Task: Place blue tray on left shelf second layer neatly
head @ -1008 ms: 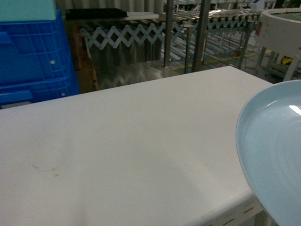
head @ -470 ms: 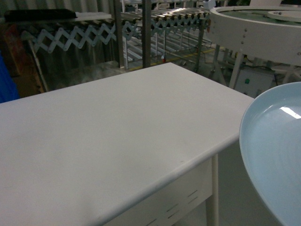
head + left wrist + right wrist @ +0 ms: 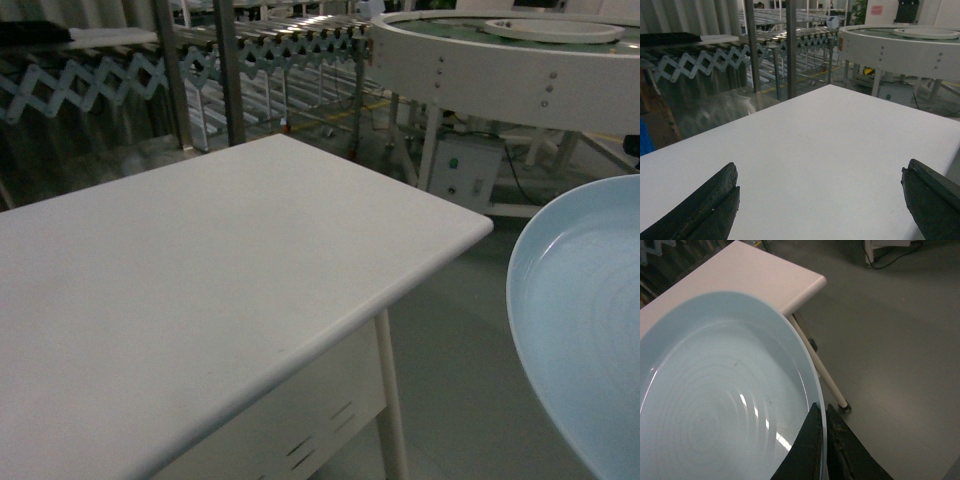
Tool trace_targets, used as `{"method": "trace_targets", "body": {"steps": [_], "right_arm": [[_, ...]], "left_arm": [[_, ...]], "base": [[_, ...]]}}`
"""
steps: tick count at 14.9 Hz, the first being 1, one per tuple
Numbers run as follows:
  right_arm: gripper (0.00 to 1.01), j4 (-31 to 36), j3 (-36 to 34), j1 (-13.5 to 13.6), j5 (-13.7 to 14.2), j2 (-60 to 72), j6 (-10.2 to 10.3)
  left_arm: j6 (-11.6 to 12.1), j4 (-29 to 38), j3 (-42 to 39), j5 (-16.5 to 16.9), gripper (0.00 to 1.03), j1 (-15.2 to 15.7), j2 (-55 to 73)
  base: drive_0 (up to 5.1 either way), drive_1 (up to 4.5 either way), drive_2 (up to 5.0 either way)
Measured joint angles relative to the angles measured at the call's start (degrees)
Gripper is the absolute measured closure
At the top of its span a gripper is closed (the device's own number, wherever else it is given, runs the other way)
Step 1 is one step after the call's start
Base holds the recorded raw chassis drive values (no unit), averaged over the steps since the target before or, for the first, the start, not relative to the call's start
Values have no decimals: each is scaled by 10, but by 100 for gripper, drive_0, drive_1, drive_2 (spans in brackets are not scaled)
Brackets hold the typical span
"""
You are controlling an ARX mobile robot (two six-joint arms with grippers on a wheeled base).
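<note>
The blue tray (image 3: 585,330), a pale sky-blue round dish, fills the right edge of the head view, held in the air beyond the white table's right end. In the right wrist view the blue tray (image 3: 725,390) shows concentric rings, and my right gripper (image 3: 824,410) is shut on its rim, one finger inside and one outside. My left gripper (image 3: 820,172) hangs open over the white table (image 3: 830,140), nothing between its fingers. The left shelf is out of view. Neither gripper shows in the head view.
The white table (image 3: 200,290) ends at a rounded corner (image 3: 470,225) with a thin leg (image 3: 822,372) over grey floor. A big round white carousel (image 3: 500,70) stands at the back right. Roller conveyors and steel uprights (image 3: 230,70) run along the back.
The head view has swung to the right: the table slid left, the blue crates left the view, and the round carousel and floor came in. The tray stays at the right edge.
</note>
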Motion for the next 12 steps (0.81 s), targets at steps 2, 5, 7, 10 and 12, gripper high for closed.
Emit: {"method": "trace_targets", "body": {"steps": [2, 5, 7, 10, 12], "right_arm": [[99, 1, 0, 0, 0, 0, 0], [99, 0, 0, 0, 0, 0, 0], [99, 0, 0, 0, 0, 0, 0], [99, 1, 0, 0, 0, 0, 0], [99, 2, 0, 0, 0, 0, 0]], "left_arm": [[0, 0, 0, 0, 5, 0, 0], [0, 1, 0, 0, 5, 0, 0], [0, -1, 0, 0, 5, 0, 0], [0, 0, 0, -1, 5, 0, 0], [0, 0, 0, 0, 5, 0, 0]], "base": [[164, -112, -577], [181, -94, -556], [116, 12, -621], [109, 5, -639], [133, 11, -613]]}}
